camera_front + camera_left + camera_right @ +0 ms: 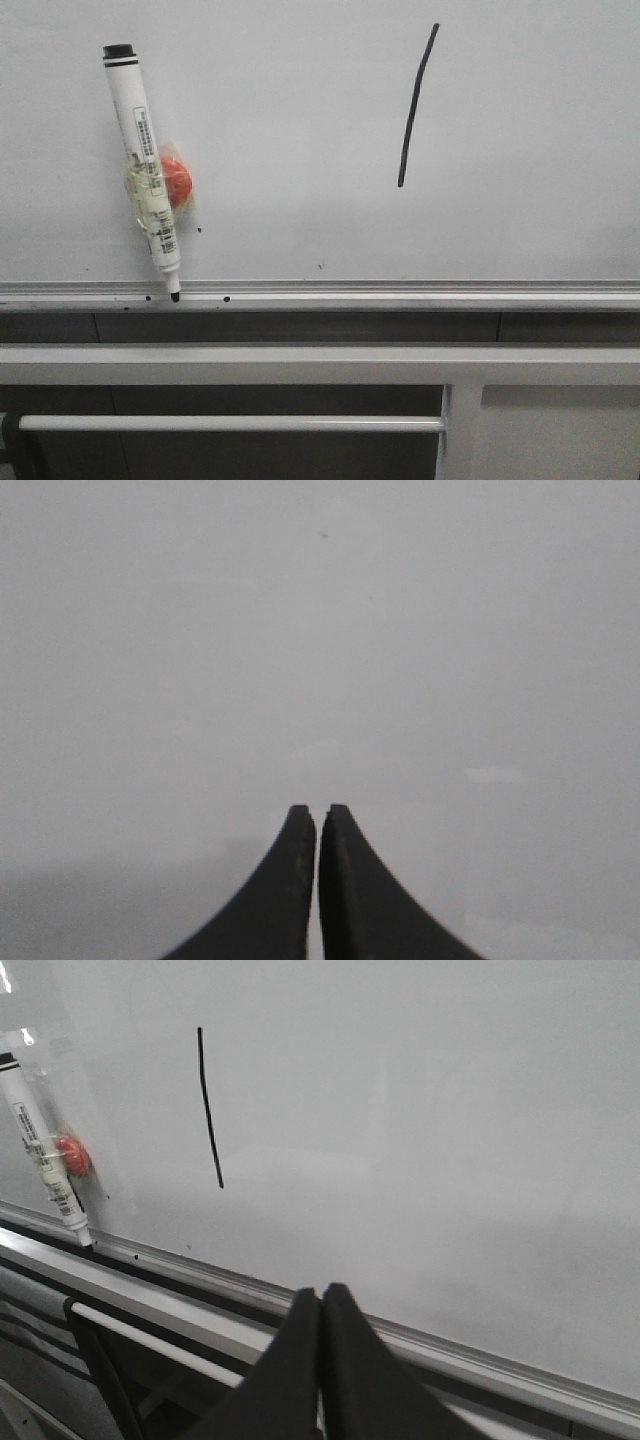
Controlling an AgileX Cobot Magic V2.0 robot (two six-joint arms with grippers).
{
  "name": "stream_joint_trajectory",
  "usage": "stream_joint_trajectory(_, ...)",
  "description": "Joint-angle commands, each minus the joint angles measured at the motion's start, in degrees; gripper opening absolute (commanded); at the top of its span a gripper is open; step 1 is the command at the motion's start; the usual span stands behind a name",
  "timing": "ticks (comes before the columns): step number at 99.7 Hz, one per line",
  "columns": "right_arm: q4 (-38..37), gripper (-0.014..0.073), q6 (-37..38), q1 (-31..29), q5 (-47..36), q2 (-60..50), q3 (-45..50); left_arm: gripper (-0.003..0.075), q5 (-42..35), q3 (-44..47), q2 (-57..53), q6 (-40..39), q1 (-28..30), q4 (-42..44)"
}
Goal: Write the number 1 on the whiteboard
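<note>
The whiteboard [300,130] fills the front view, with its silver strip along the lower edge. The number 1 [416,108] is a thin, slightly slanted black stroke right of centre; it also shows in the right wrist view [209,1110]. A white marker [145,165] with a black cap end up lies against the board at the left, tip on the strip, taped by an orange-red magnet [176,181]; it also shows in the right wrist view [42,1150]. My left gripper [318,810] is shut and empty, facing plain white board. My right gripper [320,1290] is shut and empty, below the board's edge. Neither gripper shows in the front view.
Below the board runs a white metal rail [320,362] and a white bar [230,423], with an upright post [455,430]. Tiny black specks [199,230] dot the board near the marker.
</note>
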Motion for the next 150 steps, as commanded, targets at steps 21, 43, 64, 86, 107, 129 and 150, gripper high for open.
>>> stream_joint_trajectory(21,-0.3,-0.0064,-0.1,-0.3,-4.1,0.4,1.3,-0.002,9.2,8.4,-12.9,-29.2,12.9,26.2)
stream_joint_trajectory(43,-0.3,-0.0064,-0.1,-0.3,-4.1,0.4,1.3,-0.002,9.9,18.6,-26.4,-34.1,15.6,34.4)
stream_joint_trajectory(64,-0.3,-0.0064,-0.1,-0.3,-4.1,0.4,1.3,-0.002,11.1,22.5,-25.5,-43.8,15.6,43.7)
stream_joint_trajectory(86,-0.3,-0.0064,-0.1,-0.3,-4.1,0.4,1.3,-0.002,15.2,26.0,-26.0,-43.8,15.6,43.3)
stream_joint_trajectory(107,-0.3,-0.0064,-0.1,-0.3,-4.1,0.4,1.3,-0.002,21.3,26.1,-26.0,-43.8,15.6,43.8)
stream_joint_trajectory(129,-0.3,-0.0064,-0.1,-0.3,-4.1,0.4,1.3,-0.002,21.3,26.1,-26.0,-43.8,15.6,44.3)
stream_joint_trajectory(150,-0.3,-0.0064,-0.1,-0.3,-4.1,0.4,1.3,-0.002,21.4,26.1,-26.0,-43.7,15.6,42.3)
